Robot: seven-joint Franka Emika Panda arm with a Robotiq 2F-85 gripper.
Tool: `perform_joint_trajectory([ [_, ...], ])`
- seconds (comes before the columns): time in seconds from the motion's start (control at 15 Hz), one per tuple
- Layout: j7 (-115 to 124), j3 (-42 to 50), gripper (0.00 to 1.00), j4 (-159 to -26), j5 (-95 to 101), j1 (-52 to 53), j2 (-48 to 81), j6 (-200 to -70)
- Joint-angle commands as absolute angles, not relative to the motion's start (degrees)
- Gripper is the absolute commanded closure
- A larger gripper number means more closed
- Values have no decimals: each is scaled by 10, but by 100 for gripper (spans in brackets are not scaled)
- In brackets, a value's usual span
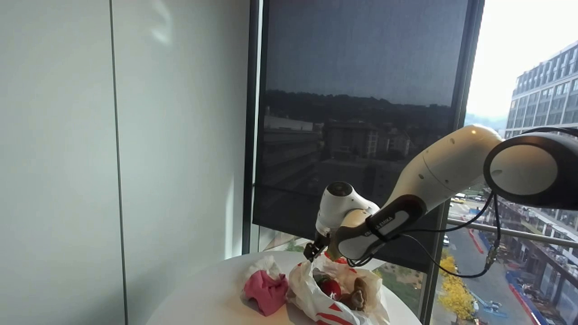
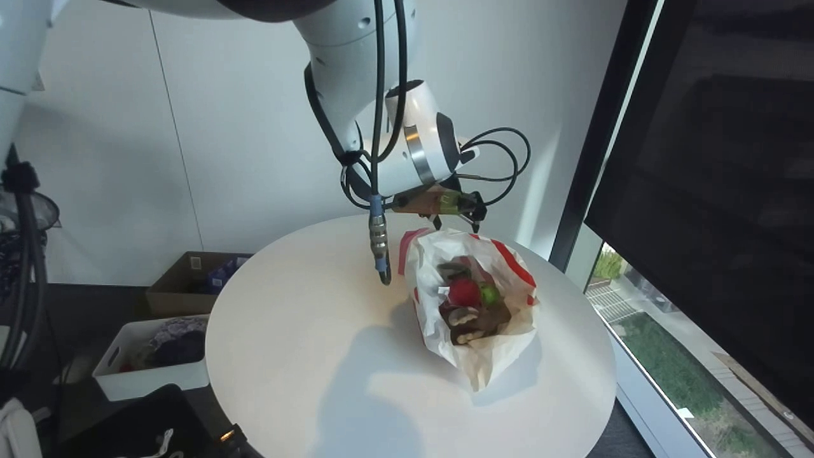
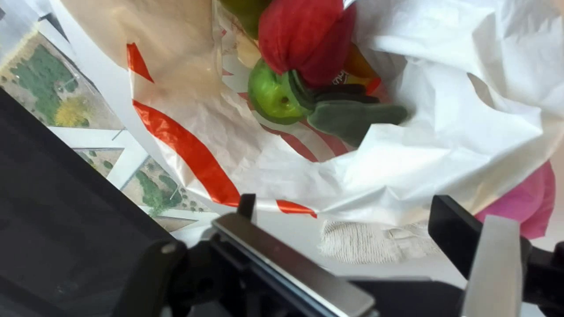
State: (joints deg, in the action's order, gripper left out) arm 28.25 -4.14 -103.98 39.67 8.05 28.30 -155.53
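Note:
My gripper [image 3: 346,207] is open with nothing between its fingers. It hangs beside and above the rim of a white plastic bag [image 3: 405,171] with red markings; it also shows in both exterior views [image 1: 312,253] [image 2: 456,224]. The bag [image 1: 311,291] [image 2: 477,366] stands open. Inside are a red soft thing [image 3: 304,39] with dark green leaf-like parts [image 3: 352,116], a green apple-like fruit [image 3: 275,97] and a brown plush-like thing [image 2: 489,321]. A white ribbed cloth [image 3: 357,242] lies below the fingers, partly under the bag's edge. A pink cloth [image 1: 266,291] lies beside the bag.
The round white table [image 2: 286,318] bears the bag and cloths. A dark window blind [image 1: 361,113] and a white wall [image 1: 180,135] stand close by. A cardboard box [image 2: 168,302] and a white bin [image 2: 152,383] are on the floor. Cables hang from the arm.

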Motion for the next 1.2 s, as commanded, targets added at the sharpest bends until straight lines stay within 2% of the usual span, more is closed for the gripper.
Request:
perform_joint_trajectory([
  [0.0, 234, -38, 0, -1055, 318, 109, 256, -1574],
  [0.6, 115, -29, 0, -991, 236, 167, 381, -1648],
  [1.13, 17, -19, 0, -839, 222, 206, 496, -1673],
])
